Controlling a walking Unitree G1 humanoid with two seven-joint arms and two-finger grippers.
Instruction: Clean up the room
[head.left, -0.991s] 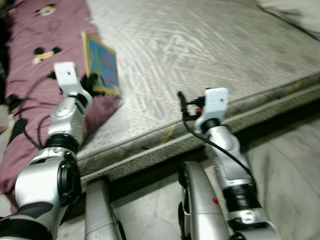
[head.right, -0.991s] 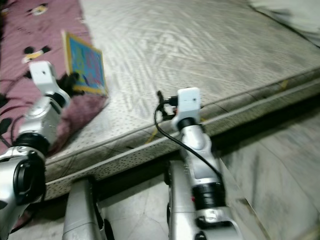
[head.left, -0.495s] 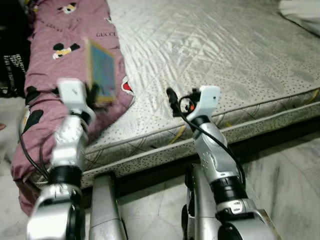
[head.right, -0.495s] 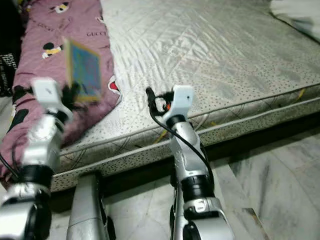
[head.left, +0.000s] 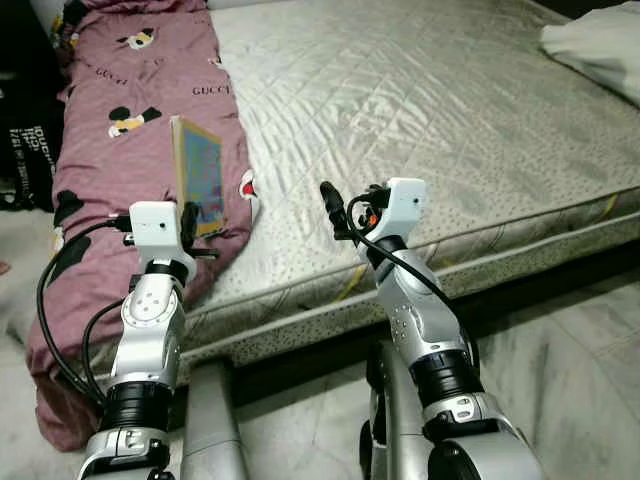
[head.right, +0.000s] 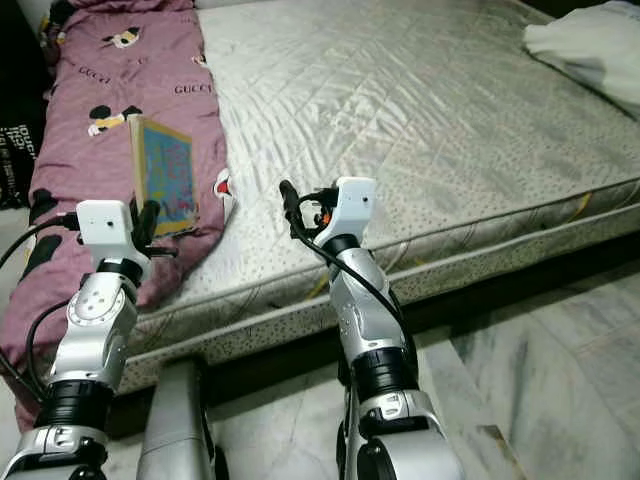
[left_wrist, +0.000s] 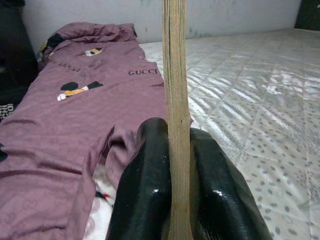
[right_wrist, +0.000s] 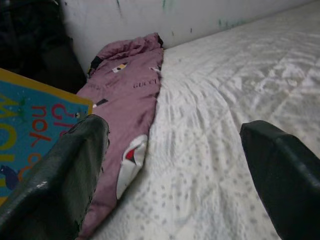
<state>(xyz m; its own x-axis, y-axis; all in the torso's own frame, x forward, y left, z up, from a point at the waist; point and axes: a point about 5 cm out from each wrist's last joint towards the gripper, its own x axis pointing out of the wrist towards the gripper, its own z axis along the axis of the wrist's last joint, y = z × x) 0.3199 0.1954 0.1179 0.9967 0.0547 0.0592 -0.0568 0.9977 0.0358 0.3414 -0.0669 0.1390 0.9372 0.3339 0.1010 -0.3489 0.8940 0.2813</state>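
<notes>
Left tool (left_wrist: 172, 175) is clamped on the lower edge of a thin book (head.left: 199, 186), which stands upright on edge in the left centre of the left eye frame, blue cover turned toward the mattress (head.left: 420, 100). In the left wrist view both black fingers (left_wrist: 142, 185) press flat against the book's sides, with the yellowed page edge running straight up between them. The book hangs above the seam where the purple blanket (head.left: 110, 130) meets the bare mattress; I cannot tell whether its lower corner touches the blanket. Right tool (right_wrist: 170, 170) hovers over the near edge of the mattress at frame centre, spread wide and holding nothing. A white pillow (head.left: 600, 45) lies in the upper right corner. The robot stands on the marble floor (head.left: 570, 360) at the bedside. Judged risks: the grip sits low on a tall, thin book, so a quick wrist swing could lever it out of the fingers or let it pivot and flop open. The left arm's loose black cable (head.left: 60, 300) hangs beside the draped blanket and could snag it. No put-away spot is in view, so carrying comes next, and walking jolts could shake the book free.
</notes>
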